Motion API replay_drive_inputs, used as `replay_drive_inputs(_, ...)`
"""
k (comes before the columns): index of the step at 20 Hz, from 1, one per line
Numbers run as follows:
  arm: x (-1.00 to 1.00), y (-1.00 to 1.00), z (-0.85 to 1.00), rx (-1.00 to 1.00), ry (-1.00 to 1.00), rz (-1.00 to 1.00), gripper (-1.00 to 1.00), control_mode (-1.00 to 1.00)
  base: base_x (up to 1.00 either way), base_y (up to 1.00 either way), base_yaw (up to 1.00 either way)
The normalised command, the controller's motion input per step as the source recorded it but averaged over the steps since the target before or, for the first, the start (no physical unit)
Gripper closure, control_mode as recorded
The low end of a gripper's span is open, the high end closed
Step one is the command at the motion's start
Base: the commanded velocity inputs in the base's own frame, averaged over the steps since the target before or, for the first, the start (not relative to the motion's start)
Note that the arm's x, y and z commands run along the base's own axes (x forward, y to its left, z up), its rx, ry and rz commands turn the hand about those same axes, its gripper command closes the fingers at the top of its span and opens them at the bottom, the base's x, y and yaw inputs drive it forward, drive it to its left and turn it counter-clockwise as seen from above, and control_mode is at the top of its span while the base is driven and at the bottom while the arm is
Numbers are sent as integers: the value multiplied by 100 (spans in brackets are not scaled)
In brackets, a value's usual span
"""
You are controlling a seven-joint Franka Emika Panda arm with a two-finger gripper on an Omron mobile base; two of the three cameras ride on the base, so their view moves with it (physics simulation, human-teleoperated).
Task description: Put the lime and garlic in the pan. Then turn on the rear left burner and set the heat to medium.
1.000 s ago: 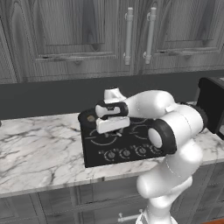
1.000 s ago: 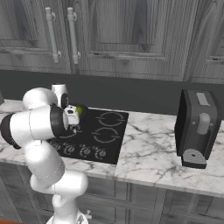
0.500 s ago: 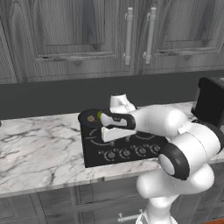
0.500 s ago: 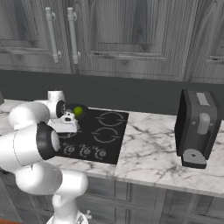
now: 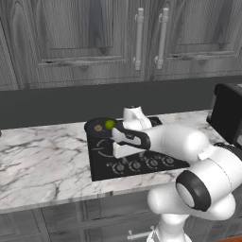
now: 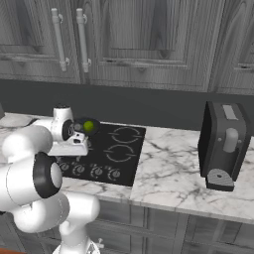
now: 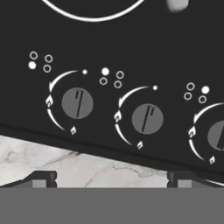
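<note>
The black pan sits at the rear left of the black glass cooktop. The bright green lime and the tan garlic lie inside it. The pan covers the rear left burner. My gripper hangs open and empty, pointing down over the front knob row. In the hand view its dark fingertips straddle the marble counter edge below the two left knobs.
A third knob shows at the right edge of the hand view, with a white burner ring above. A black toaster-like appliance stands on the counter to the right. The marble counter stretches left, and cabinets hang above.
The hand has drawn back from over the pan toward the front of the cooktop and dropped low over the knobs. The lime and garlic stay in the pan.
</note>
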Motion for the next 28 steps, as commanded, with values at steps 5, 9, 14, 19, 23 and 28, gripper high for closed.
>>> replay_drive_inputs(5,10,-20,-19,0,0,-1,-100,-100,0,0,0)
replay_drive_inputs(9,15,-15,-6,1,0,-4,-100,-100,0,0,0)
replay_drive_inputs(14,14,-4,-1,3,-1,-6,-100,-100,0,0,0)
replay_drive_inputs(19,3,0,0,4,-3,-7,-100,-100,0,0,0)
replay_drive_inputs(23,0,0,-1,0,0,-12,-100,-100,0,0,0)
replay_drive_inputs(28,0,0,-8,0,-1,-15,-100,-100,0,0,0)
